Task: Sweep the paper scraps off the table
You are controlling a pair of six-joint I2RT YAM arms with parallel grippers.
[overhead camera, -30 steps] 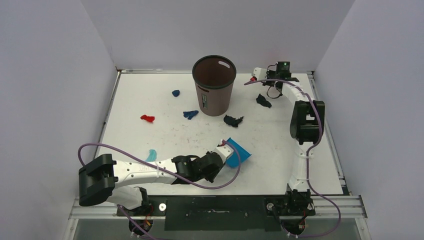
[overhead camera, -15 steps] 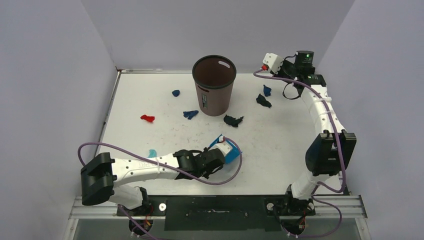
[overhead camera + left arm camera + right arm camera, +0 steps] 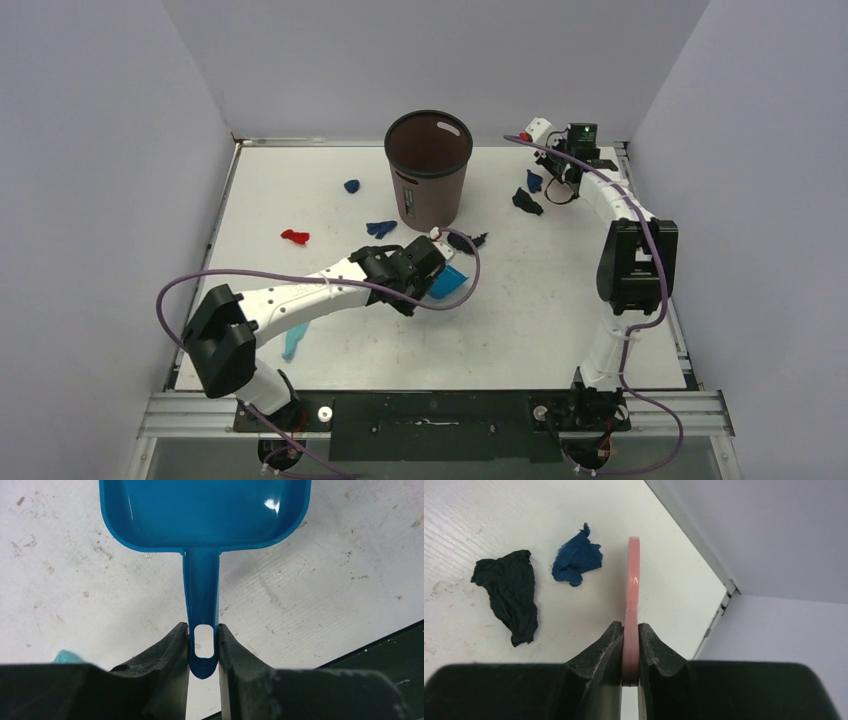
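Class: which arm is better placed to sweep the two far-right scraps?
Right: right gripper holds the pink brush beside the black scrap and blue scrap; left gripper holds the dustpan.

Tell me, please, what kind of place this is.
Probably a robot lab test cell: a white table boxed in by plain grey walls, a left arm and right arm bolted at its edge, and paper scraps staged around a bin.

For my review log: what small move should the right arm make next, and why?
Probably lower the right claw, shut on the pink brush, to the table beside the blue scrap and black scrap; both lie loose by the far corner, unswept.
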